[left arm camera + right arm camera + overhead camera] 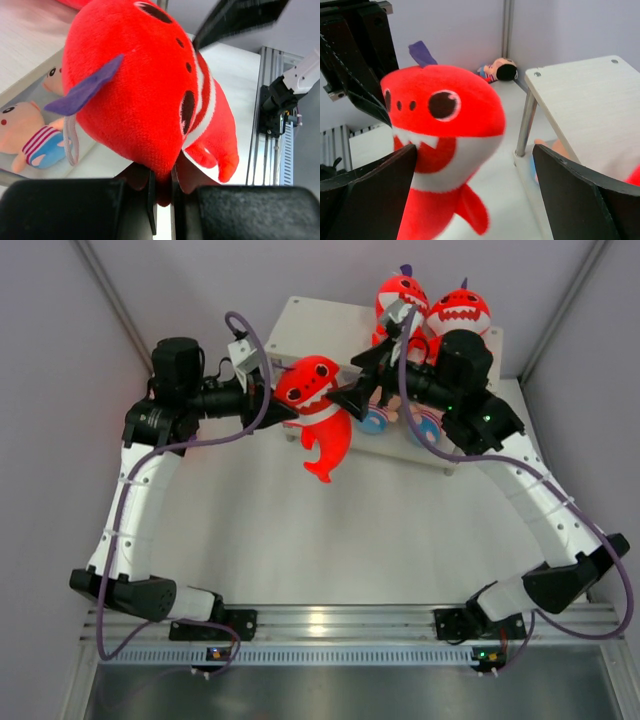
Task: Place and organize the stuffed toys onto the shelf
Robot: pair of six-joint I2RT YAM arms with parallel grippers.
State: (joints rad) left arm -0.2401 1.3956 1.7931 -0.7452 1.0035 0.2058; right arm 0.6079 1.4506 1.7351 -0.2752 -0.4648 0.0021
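A red shark (320, 415) hangs above the table in front of the shelf's (300, 325) left part. My left gripper (283, 405) is shut on it from the left. In the left wrist view the jaws (162, 185) pinch the side of the shark's head. My right gripper (355, 380) stands open just right of that shark. In the right wrist view the shark (440, 130) faces the open fingers (475, 190) without touching them. Two more red sharks (400, 295) (458, 310) sit on the top tier at the right. Dolls (30, 135) (375, 420) lie on the lower tier.
Another doll (497, 70) lies on the table in the far corner left of the shelf. The shelf's silver leg (524, 125) stands close behind the hanging shark. Grey walls enclose the table on the left, back and right.
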